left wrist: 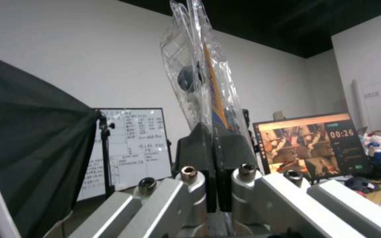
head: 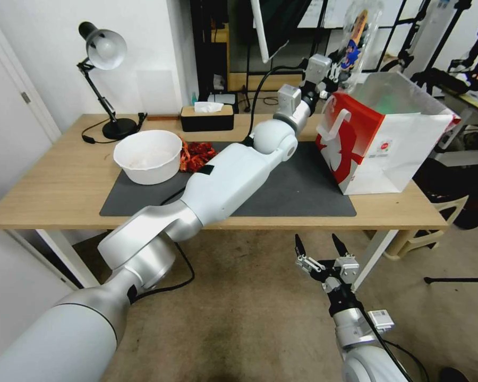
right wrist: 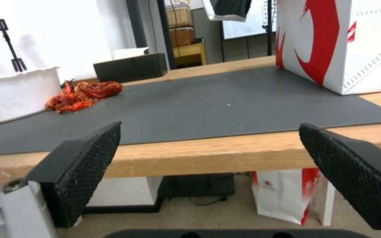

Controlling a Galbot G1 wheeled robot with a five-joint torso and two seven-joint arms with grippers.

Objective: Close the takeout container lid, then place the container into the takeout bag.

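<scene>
The takeout container is a clear clamshell with an orange strip and a blue figure inside. It is held upright in the air, just above the near rim of the takeout bag. My left gripper is shut on its lower edge. In the left wrist view the container stands edge-on between the fingers, its two halves pressed together, so the lid lies closed against the tray. The red and white bag stands open at the mat's right end, and its side appears in the right wrist view. My right gripper is held open in front of the table's front edge.
A white bowl and a red pile of food sit on the dark mat. Behind them are a black tissue box and a desk lamp. My left arm spans the mat. A second bag stands under the table.
</scene>
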